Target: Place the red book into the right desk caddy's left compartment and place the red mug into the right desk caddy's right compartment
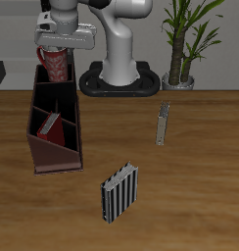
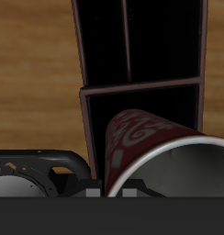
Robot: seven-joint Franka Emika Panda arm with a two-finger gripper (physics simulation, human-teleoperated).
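Note:
My gripper (image 1: 56,51) is shut on the red mug (image 1: 57,66) and holds it just above the back end of the right desk caddy (image 1: 41,147). In the wrist view the mug (image 2: 141,147) fills the foreground with its grey inside showing. It hangs over the small squarish right compartment (image 2: 100,115). The long divided sections of the caddy (image 2: 141,46) stretch beyond it. The red book (image 1: 50,125) leans inside the wider left compartment, nearer the table's front edge. The mug's handle is visible in the exterior view.
A black-and-white striped book (image 1: 119,191) stands near the table's front edge. A thin grey book (image 1: 163,124) stands mid-table. The robot's base (image 1: 119,69) and a potted plant (image 1: 185,44) are at the back.

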